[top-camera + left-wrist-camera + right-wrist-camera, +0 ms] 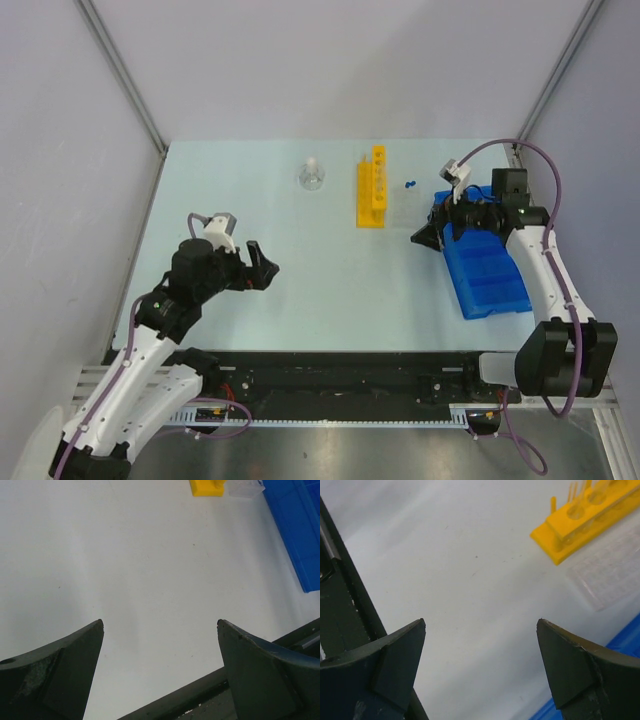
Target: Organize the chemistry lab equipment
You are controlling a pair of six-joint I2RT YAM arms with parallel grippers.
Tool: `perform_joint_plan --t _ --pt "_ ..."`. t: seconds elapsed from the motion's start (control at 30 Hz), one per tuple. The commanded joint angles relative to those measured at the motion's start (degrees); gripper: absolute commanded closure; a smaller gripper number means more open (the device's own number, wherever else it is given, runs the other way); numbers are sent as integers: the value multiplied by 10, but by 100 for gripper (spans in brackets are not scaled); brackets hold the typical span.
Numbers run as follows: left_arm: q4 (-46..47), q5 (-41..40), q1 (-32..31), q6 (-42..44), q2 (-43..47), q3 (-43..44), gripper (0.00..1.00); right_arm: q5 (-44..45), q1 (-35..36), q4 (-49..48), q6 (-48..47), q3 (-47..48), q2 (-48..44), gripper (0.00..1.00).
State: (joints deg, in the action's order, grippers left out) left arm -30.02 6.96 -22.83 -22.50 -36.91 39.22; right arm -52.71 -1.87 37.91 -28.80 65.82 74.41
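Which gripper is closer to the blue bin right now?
Right. The right gripper is at the far left corner of the blue bin, jaws open. The left gripper hangs over the table, well off to the bin's left, also open.

Pale table [330,290], grey walls [340,70], black rail [340,375] along near edge
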Motion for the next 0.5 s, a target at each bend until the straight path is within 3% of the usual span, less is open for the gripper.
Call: perform_joint_plan --t 0.0,0.47 --pt "-3 -22 6 -14 -16 24 0 -59 4 -46 -12 -29 -33 1" --pt "-21 -56 46 -10 -141 137 0 -125 -33 -58 -28 -91 -44 0"
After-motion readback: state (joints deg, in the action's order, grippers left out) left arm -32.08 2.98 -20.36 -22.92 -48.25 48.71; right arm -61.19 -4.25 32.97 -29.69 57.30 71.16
